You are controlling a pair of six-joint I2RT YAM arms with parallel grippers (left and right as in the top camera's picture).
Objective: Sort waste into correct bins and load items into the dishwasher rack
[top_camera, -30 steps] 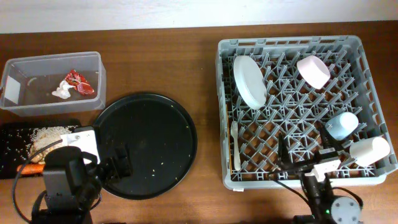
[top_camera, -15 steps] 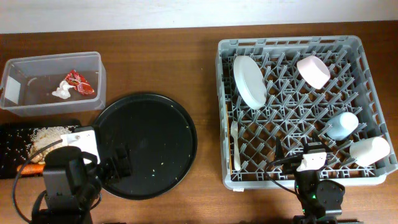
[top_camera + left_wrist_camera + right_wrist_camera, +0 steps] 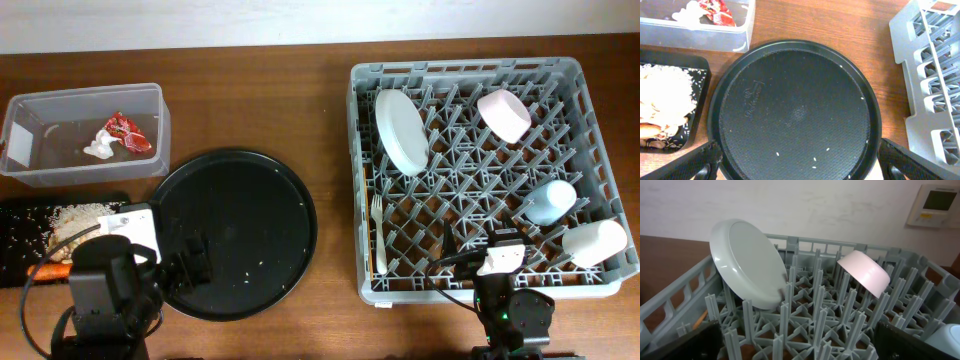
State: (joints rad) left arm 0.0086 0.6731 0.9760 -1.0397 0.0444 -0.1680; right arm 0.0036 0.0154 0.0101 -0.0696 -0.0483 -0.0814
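Left hand (image 3: 800, 167): spread fully, empty, over the round black tray (image 3: 795, 110). Ahead-left, clear tub (image 3: 700, 37) holds wrapper (image 3: 717, 12) and paper scrap (image 3: 99, 148); at left, shallow black tray (image 3: 695, 62) holds food scraps (image 3: 665, 95) and carrot (image 3: 55, 269), dry litter apparently kept from food. Right hand (image 3: 797, 347): wide open, empty, at dishwasher rack (image 3: 590, 70) near rim. Ahead, white shallow bowl (image 3: 747, 262) and smaller pale pink bowl (image 3: 865, 272) lean on pegs, likely to drain.
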